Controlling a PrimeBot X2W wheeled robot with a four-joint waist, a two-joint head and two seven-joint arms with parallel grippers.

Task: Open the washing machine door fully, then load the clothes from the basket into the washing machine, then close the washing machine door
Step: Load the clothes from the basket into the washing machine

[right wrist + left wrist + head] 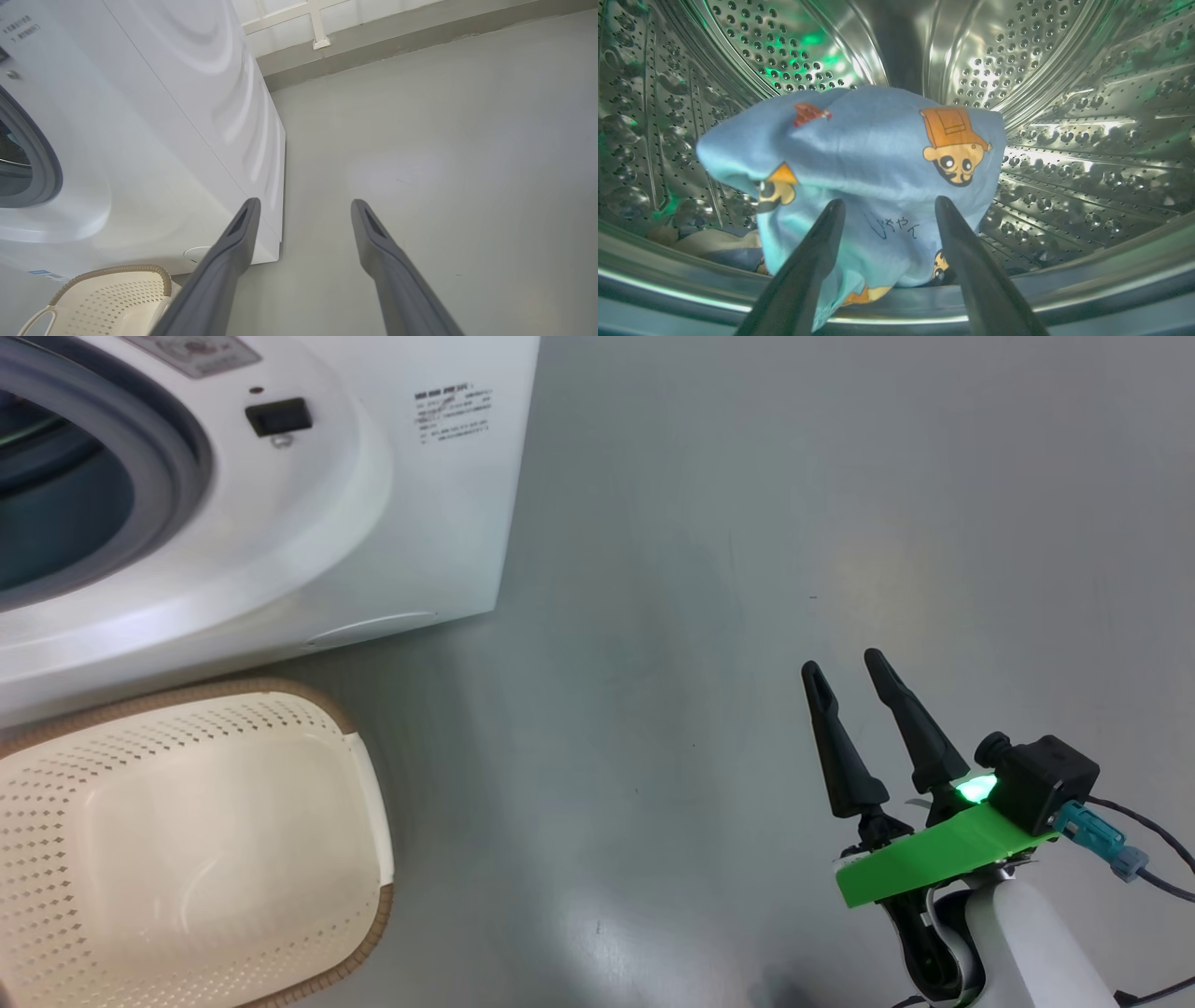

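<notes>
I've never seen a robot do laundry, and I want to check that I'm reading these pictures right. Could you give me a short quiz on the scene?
1. Where is the blue garment?
A. in the basket
B. inside the steel drum
C. on the floor
2. True or false: the right hand is gripping something.
3. Are the fingers of the left hand spread apart or pressed together?

Key: 1 B; 2 false, it is open over bare floor; 3 spread apart, with the garment just beyond them.
</notes>
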